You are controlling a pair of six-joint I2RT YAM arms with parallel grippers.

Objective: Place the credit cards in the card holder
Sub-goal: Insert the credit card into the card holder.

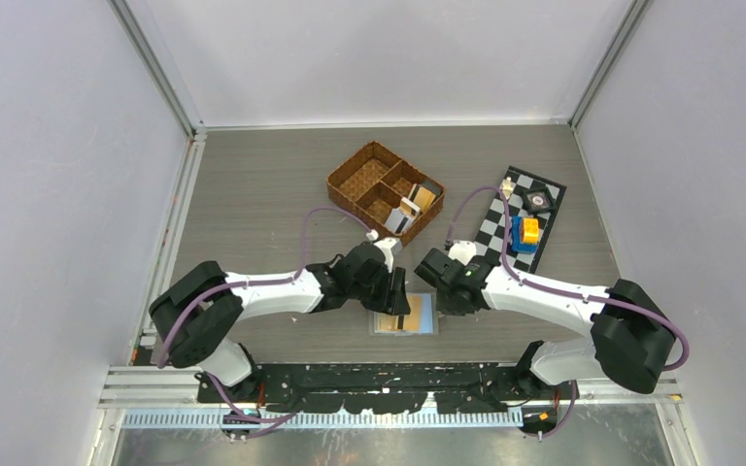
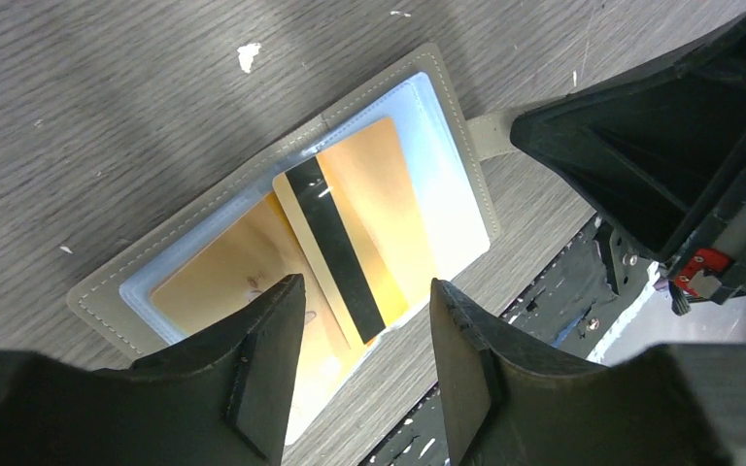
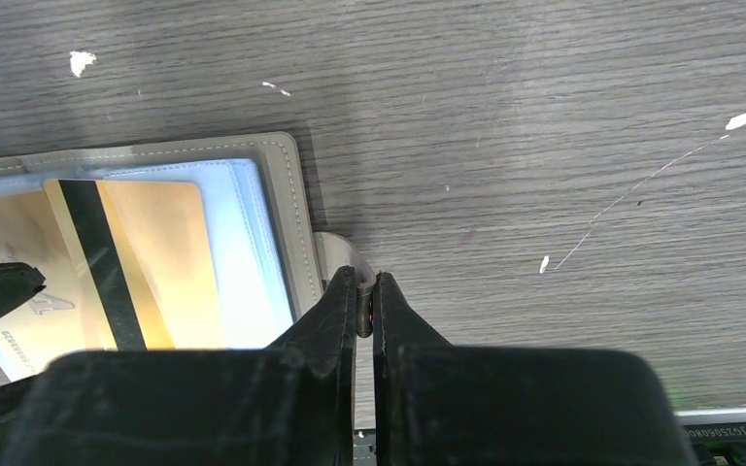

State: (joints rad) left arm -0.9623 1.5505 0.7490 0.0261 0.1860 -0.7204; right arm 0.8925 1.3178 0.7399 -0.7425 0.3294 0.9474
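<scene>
Holder (image 1: 403, 316) lay open and flat on the table (image 1: 253, 194) close to its near edge, between the two arms. Left gripper (image 2: 364, 291) hung just above it, jaws about half apart and gripping nothing. A gold card (image 2: 350, 223) with a dark stripe lay on the holder's right page, its long axis pointing straight toward the gap between those jaws and its near end directly beneath them. Whether it sat fully inside the clear sleeve could not be told. Right gripper (image 3: 367, 286), at the holder's right side, was pinched closed on the tab (image 3: 335, 250), pinning the holder in place. The left arm was therefore the nearer one for pushing the card home across its width. Farther back, a basket (image 1: 373, 146) held more cards (image 1: 410, 209).
</scene>
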